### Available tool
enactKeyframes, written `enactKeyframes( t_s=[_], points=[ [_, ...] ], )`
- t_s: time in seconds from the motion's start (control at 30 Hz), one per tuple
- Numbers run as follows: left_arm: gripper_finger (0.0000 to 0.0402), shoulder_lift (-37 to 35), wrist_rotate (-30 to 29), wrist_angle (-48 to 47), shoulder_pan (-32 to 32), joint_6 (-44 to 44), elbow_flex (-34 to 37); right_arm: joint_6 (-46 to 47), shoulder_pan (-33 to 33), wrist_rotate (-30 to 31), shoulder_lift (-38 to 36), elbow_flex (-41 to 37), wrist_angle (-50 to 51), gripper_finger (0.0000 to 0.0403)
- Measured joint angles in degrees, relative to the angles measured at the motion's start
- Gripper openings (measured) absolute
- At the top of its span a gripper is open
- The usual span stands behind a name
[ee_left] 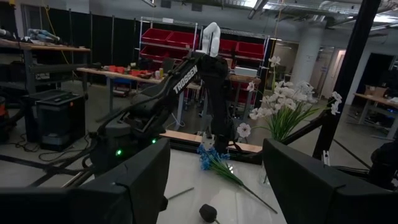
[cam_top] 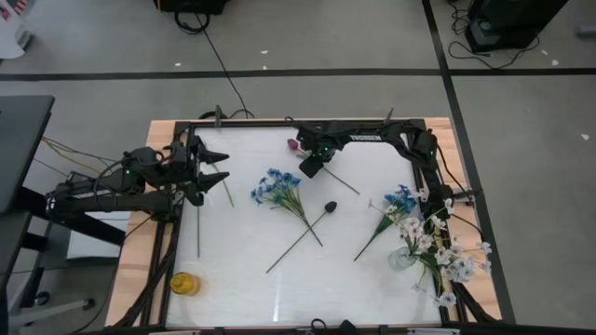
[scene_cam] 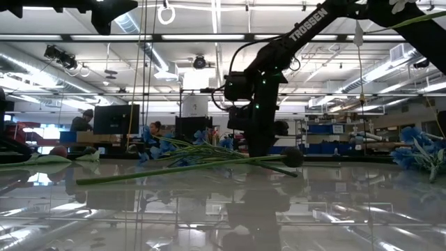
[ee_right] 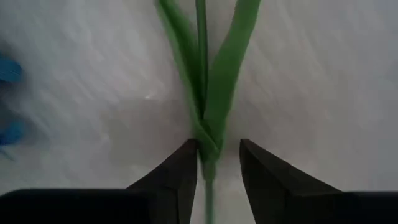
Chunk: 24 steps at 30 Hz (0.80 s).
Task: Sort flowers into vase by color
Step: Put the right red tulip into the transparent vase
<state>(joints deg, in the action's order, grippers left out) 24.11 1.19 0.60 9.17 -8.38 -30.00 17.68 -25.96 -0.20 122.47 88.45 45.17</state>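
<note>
A dark red tulip bud (cam_top: 292, 144) lies at the table's far middle, and its green stem (cam_top: 343, 183) runs toward the near right. My right gripper (cam_top: 311, 164) points down over that stem just behind the bud. In the right wrist view it (ee_right: 217, 148) is open, with the stem and its leaves (ee_right: 214, 93) between the two fingers. Two blue bunches (cam_top: 277, 190) (cam_top: 399, 199) and a black bud (cam_top: 330, 207) lie flat on the table. White flowers (cam_top: 445, 256) stand in a glass vase (cam_top: 402, 260). My left gripper (cam_top: 216, 169) waits open at the far left.
A small yellow vase (cam_top: 184, 284) stands near the front left corner. A bare green stem (cam_top: 197, 223) lies along the left side, below my left gripper. The black frame (cam_top: 279, 124) borders the white table top. There is free room at the table's near middle.
</note>
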Motion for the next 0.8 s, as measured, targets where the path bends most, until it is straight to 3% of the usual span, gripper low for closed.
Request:
enactKeyframes(
  t_s=[0.2, 0.37, 0.53, 0.8],
  points=[
    [0.0261, 0.01, 0.0, 0.02, 0.0, 0.0, 0.01, 0.16, 0.41, -0.17, -0.19, -1.79, -0.23, 0.0097],
    [0.0261, 0.01, 0.0, 0.0, 0.0, 0.02, 0.0, 1.81, 0.41, -1.78, -0.11, -0.4, 1.58, 0.0015],
    [0.0261, 0.01, 0.0, 0.0, 0.0, 0.0, 0.0, 5.17, 1.07, -3.64, -2.36, 3.41, 0.84, 0.0007],
    [0.0261, -0.01, 0.0, 0.02, 0.0, 0.0, 0.02, 5.93, 3.7, -0.54, -17.3, 5.57, -5.02, 0.0002]
  ],
)
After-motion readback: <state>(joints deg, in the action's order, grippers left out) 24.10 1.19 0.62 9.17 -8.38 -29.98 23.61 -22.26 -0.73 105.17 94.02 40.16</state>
